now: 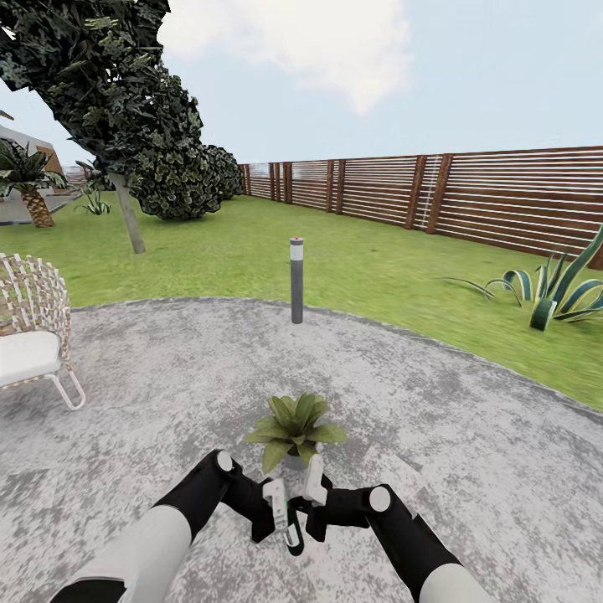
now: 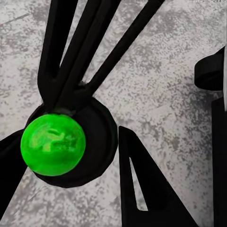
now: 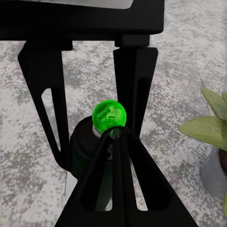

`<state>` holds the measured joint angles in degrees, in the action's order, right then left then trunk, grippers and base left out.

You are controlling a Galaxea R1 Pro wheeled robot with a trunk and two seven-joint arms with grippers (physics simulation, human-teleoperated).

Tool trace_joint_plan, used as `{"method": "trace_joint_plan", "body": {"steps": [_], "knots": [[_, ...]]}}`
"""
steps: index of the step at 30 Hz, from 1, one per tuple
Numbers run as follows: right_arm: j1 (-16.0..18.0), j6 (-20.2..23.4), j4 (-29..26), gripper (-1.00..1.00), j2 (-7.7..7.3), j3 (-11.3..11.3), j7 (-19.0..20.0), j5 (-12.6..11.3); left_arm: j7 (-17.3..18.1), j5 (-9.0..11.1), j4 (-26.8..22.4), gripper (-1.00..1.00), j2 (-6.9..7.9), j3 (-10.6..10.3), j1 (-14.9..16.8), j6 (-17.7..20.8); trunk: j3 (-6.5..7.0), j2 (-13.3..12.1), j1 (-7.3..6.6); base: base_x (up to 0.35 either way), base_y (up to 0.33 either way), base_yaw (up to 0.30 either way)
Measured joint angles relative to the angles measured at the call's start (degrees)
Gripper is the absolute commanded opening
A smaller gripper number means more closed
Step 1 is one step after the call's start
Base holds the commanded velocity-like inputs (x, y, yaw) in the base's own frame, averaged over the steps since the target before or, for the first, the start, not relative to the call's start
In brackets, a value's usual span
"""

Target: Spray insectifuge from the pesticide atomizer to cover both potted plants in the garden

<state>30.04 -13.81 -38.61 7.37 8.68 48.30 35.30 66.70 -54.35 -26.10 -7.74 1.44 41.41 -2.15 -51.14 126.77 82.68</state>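
Both grippers are meeting low over the patio [image 1: 469,435], just before the plant [image 1: 295,429]. The atomizer [image 1: 293,529] is sitting between the left gripper [image 1: 279,512] and the right gripper [image 1: 311,501]; the left fingers are around it, the right fingers [image 3: 135,85] shut together against its top. The left is gripping.

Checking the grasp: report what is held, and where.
The pesticide atomizer, by its dark body; left tool and right tool both flank it; the left one grips.

Both arms bent inward, left hand [image 1: 282,509] and right hand [image 1: 308,502] meeting (low, centre)
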Motion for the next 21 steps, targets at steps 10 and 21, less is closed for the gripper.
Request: {"method": "trace_joint_plan", "body": {"steps": [10, 21], "knots": [[0.0, 0.0, 0.0, -1.00, 0.00, 0.0, 0.0, 0.0, 0.0, -0.6, 0.3, -1.00, 5.97, -0.5, -0.6, -0.1, 0.00, 0.0, 0.00, 0.000, 0.000, 0.000], [0.0, -0.1, 0.1, 1.00, -0.16, 0.0, 0.0, 0.0, 0.1, -1.0, -0.2, -1.00, 15.10, -0.4, -0.8, -2.6, 0.00, 0.0, 0.00, 0.000, 0.000, 0.000]]}}
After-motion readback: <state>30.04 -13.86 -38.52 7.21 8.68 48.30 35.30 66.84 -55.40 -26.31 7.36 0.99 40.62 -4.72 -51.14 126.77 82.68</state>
